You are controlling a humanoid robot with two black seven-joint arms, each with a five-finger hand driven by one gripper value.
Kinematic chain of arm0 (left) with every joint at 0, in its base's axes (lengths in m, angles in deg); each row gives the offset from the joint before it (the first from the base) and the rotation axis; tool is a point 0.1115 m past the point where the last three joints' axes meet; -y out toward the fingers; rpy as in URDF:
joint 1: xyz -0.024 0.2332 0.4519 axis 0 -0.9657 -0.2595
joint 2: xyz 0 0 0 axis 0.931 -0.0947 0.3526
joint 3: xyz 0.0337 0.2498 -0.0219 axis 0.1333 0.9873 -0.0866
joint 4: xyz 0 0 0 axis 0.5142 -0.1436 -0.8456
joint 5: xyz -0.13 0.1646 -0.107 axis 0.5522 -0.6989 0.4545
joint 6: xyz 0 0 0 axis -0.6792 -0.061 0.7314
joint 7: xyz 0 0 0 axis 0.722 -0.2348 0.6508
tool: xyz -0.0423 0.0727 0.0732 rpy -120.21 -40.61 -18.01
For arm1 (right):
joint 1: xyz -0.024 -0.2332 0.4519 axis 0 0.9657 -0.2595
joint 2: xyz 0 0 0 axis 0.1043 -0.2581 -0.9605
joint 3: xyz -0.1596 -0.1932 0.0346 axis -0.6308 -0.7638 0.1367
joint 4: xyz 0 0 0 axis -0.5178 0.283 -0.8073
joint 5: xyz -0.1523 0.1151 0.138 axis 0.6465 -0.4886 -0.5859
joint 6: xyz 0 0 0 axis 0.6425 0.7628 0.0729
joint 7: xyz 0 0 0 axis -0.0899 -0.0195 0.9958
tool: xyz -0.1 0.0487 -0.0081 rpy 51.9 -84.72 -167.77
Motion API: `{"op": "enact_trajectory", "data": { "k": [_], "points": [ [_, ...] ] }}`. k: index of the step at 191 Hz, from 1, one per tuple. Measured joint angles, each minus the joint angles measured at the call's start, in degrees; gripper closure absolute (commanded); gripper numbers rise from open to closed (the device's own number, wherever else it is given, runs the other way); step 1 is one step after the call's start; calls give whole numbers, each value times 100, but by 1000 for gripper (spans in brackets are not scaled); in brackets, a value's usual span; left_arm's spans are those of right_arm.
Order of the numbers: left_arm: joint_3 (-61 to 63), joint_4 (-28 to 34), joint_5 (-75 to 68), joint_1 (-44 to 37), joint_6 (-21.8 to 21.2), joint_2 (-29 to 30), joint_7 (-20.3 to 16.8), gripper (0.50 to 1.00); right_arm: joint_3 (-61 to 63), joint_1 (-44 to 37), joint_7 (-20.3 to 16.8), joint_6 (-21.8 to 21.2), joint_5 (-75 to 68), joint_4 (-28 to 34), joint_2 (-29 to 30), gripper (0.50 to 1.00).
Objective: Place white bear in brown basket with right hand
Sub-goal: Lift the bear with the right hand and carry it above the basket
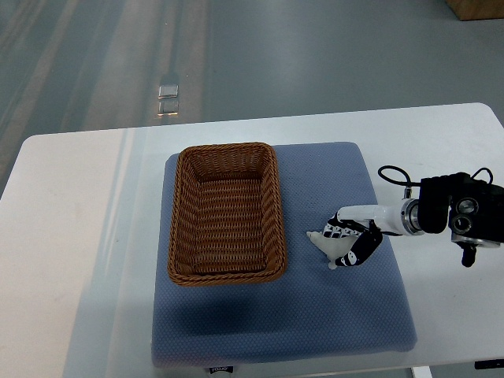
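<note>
The brown wicker basket (226, 275) lies empty on the left half of a blue mat (315, 315). To its right, the white bear (320, 238) rests on the mat, mostly covered by my right hand (352, 242); only a white tip towards the basket and a bit below the fingers show. The right arm reaches in from the right edge. Its black-and-white fingers (364, 246) are curled down over the bear and hold it, low on the mat. A short gap separates the bear from the basket's right rim. My left arm does not show.
The mat covers the middle of a white table (79, 236). The right arm's black wrist unit (461, 213) and a looping cable (394, 175) hang over the table's right side. Grey floor lies beyond the far edge.
</note>
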Motion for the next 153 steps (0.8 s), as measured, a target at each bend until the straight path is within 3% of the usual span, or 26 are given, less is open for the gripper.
{"op": "enact_trajectory", "data": {
  "k": [76, 125, 153],
  "points": [
    [0, 0, 2, -1, 0, 0, 1, 500, 285, -393, -4, 9, 109, 8, -358, 1000],
    [6, 0, 2, -1, 0, 0, 1, 500, 336, -1534, -4, -119, 82, 39, -845, 1000],
    [8, -8, -2, 1, 1, 0, 1, 500, 335, -2365, -5, -496, 76, 24, -1126, 1000]
  ]
}}
